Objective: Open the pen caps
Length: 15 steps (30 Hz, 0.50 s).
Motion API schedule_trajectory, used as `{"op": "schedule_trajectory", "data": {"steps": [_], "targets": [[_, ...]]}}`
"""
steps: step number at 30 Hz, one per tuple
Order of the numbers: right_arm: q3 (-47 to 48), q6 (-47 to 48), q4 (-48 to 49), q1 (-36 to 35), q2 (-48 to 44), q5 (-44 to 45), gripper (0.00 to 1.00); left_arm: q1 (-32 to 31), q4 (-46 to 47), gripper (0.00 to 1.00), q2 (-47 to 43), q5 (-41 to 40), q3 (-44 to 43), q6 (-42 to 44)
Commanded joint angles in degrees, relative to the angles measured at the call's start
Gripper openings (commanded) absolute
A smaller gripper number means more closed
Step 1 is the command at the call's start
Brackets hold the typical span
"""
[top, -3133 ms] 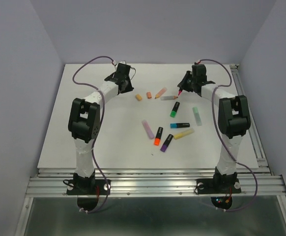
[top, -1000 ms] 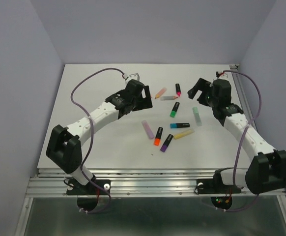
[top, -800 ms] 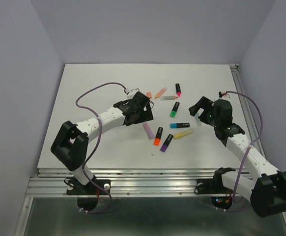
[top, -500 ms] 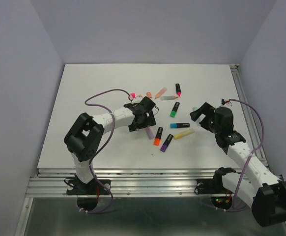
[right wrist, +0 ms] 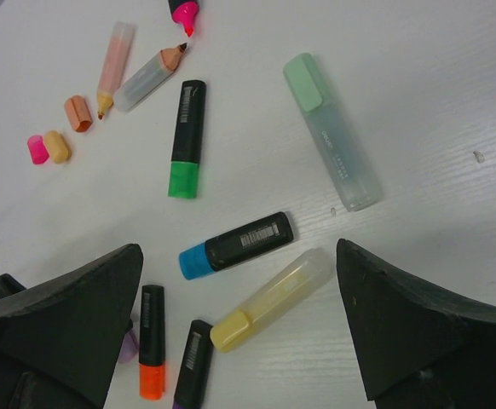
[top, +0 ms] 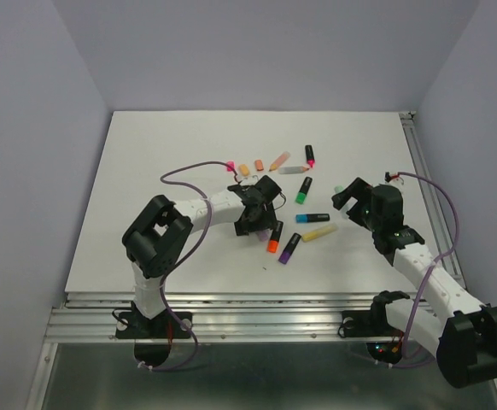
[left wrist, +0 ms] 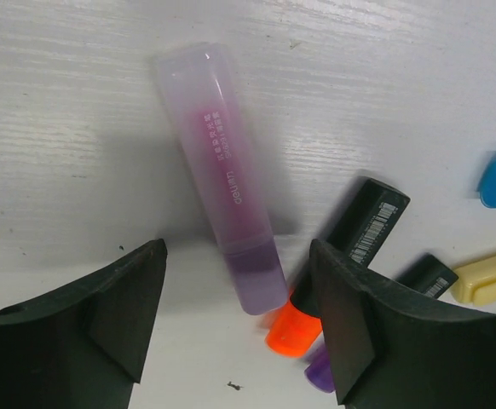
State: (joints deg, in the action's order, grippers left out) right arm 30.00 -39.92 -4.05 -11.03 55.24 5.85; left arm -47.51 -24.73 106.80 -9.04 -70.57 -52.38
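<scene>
In the left wrist view a lilac pen (left wrist: 218,166) lies on the white table with its darker lilac cap (left wrist: 258,281) towards me. My left gripper (left wrist: 238,256) is low over that cap end. It is open, with one finger on each side and a gap to both. An orange cap (left wrist: 295,328) on a black pen touches the lilac cap. My right gripper (right wrist: 238,273) hangs open above a blue-capped pen (right wrist: 235,243) and a pastel yellow pen (right wrist: 269,298), holding nothing. From above, the left gripper (top: 255,220) hides the lilac pen, and the right gripper (top: 348,195) is off to the right.
A mint pen (right wrist: 333,132), a green-capped pen (right wrist: 184,141) and a purple-capped pen (right wrist: 193,362) lie close by. Three loose caps, pink (right wrist: 37,149), peach (right wrist: 57,146) and orange (right wrist: 78,113), sit further back beside three uncapped pens (right wrist: 150,72).
The left arm swung right and towards me, coming down over the lilac pen, and its jaws have opened. The right arm drew back towards me, then stayed almost still.
</scene>
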Motion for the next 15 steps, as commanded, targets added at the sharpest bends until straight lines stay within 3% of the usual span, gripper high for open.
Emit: {"op": "schedule_trajectory", "data": {"steps": [1,15], "targets": [[-0.6,0.1,1.2,-0.4,-0.3,4.1,1.0,-0.3,-3.0,0.76,1.7,0.6,-0.6,-0.3],[-1.3,0.3,1.5,-0.4,-0.7,4.5,1.0,-2.4,-12.5,0.69,9.1,-1.4,-2.0,-1.9]]}}
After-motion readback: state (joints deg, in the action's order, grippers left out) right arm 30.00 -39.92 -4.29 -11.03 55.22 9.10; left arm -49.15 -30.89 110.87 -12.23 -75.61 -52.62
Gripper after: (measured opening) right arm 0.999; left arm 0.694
